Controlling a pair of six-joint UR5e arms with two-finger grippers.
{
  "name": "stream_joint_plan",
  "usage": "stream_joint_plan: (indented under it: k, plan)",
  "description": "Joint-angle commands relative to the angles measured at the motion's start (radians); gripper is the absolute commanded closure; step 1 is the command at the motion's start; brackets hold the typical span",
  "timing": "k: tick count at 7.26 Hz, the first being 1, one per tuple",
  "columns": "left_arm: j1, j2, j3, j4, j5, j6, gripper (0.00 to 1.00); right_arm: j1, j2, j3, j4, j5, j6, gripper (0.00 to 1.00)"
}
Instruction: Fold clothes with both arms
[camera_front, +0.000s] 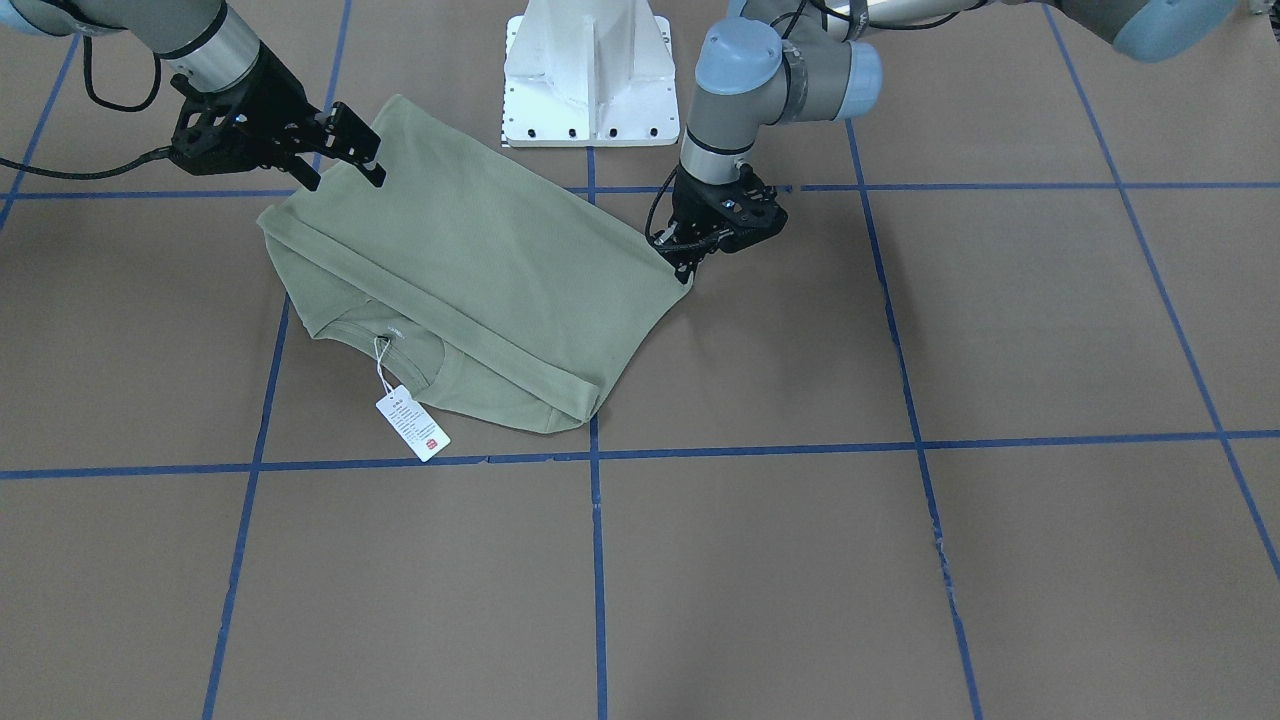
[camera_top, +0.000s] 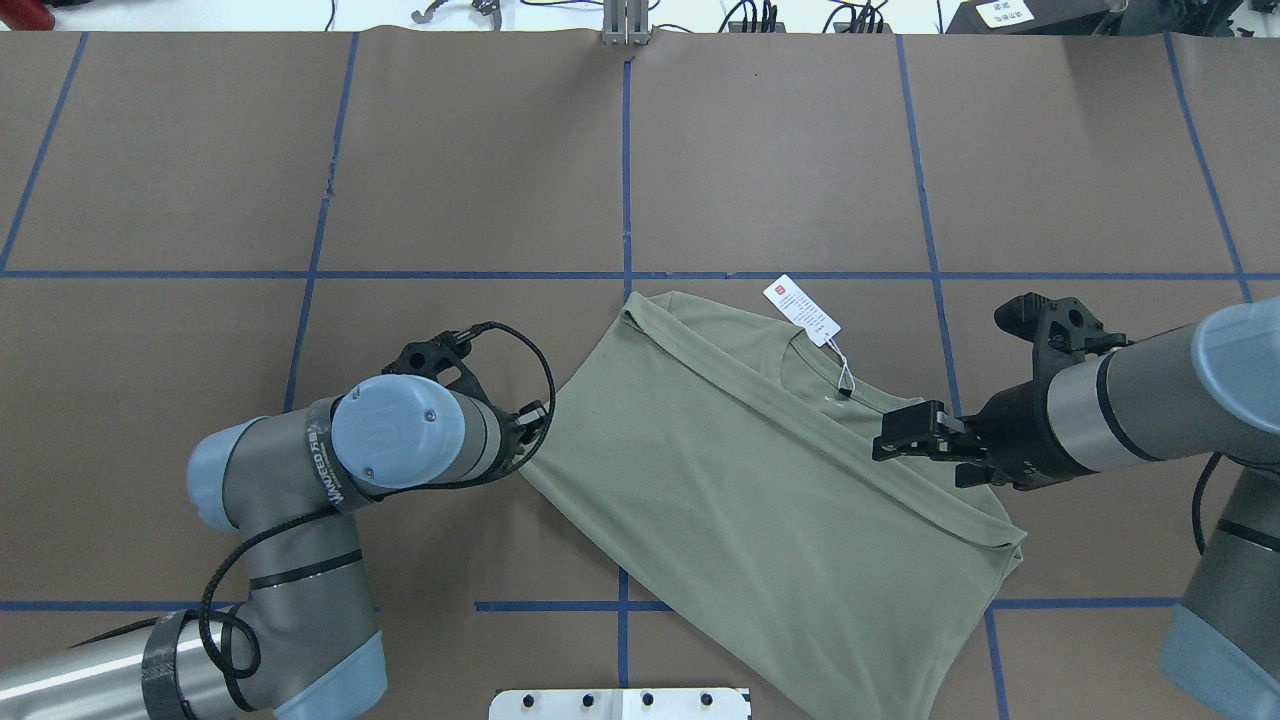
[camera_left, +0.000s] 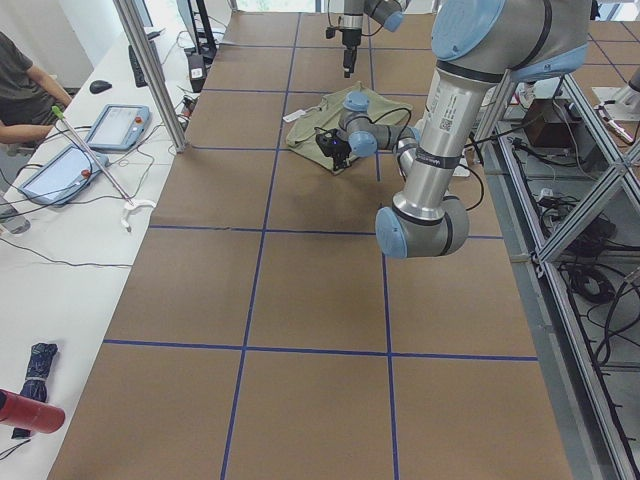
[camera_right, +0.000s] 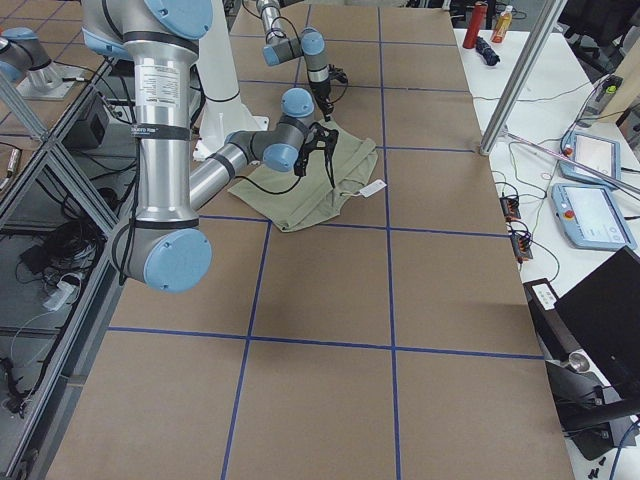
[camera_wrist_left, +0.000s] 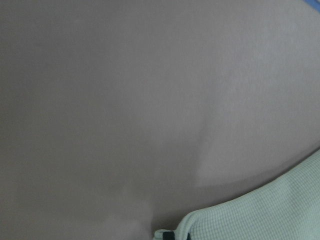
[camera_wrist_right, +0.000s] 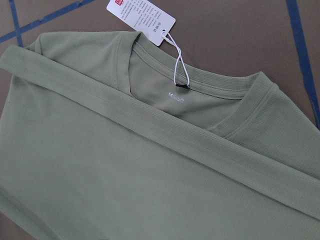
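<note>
The sage-green shirt lies folded on the brown table, close to the robot's base, with a long band of fabric across its chest. Its ribbed collar and white hang tag point away from the robot. My left gripper is down at the shirt's corner on the left arm's side, fingers shut on the edge. In the overhead view its wrist hides those fingers. My right gripper hovers open over the opposite end of the shirt, holding nothing. The right wrist view shows the shirt and tag.
The white pedestal base stands just behind the shirt. Blue tape lines grid the brown table. Beside the table's left end is a bench with tablets, a red bottle and a seated person.
</note>
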Motion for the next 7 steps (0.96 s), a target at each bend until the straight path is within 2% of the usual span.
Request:
stream_joint_plan:
  k: [1,2,4,7]
  plan:
    - [-0.124,-0.021,0.007,0.032,0.000,0.094,1.00,0.004,0.000,-0.003,0.000,-0.001,0.000,0.00]
    - [-0.180,-0.026,0.035,0.024,0.002,0.153,1.00,0.005,0.000,-0.003,0.000,-0.001,0.000,0.00]
    - [-0.264,-0.101,0.175,-0.021,0.005,0.254,1.00,0.005,0.011,-0.003,0.000,-0.001,0.000,0.00]
    - [-0.324,-0.228,0.431,-0.254,0.008,0.421,1.00,0.015,0.026,-0.023,0.000,-0.002,0.003,0.00]
